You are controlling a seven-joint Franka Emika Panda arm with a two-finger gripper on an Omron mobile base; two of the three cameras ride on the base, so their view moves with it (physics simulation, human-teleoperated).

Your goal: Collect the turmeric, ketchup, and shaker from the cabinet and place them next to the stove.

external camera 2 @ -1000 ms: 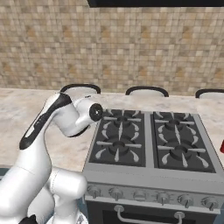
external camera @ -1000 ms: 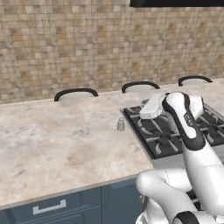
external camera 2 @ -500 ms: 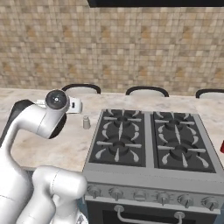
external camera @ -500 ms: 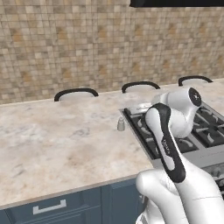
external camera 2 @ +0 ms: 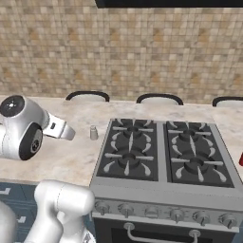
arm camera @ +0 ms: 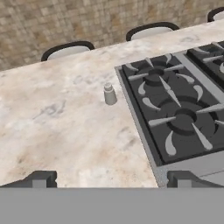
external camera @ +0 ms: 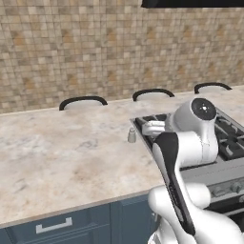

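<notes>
The shaker (arm camera: 110,94), small, pale grey and round-topped, stands upright on the marble counter (arm camera: 61,127) just left of the stove's back-left burner. It also appears as the shaker (external camera: 132,135) and the shaker (external camera 2: 94,133) in the base views. My gripper (arm camera: 111,178) is open and empty, hovering well back from the shaker over the counter's near part. The black stove (external camera 2: 161,156) fills the right. A red sliver (external camera 2: 241,159) right of the stove is cut off; I cannot tell if it is the ketchup. The turmeric and the cabinet are out of view.
Three black chair backs (external camera: 82,101) rise behind the counter's far edge, before a tiled wall. A dark hood (external camera: 190,2) hangs above the stove. Blue-grey drawers (external camera: 52,226) sit below the counter's front edge. My white arm (external camera: 190,138) stands in front of the stove.
The arm has swung back and left, away from the stove and the shaker, towards the counter's near side. The shaker stays where it was. The jaws remain wide.
</notes>
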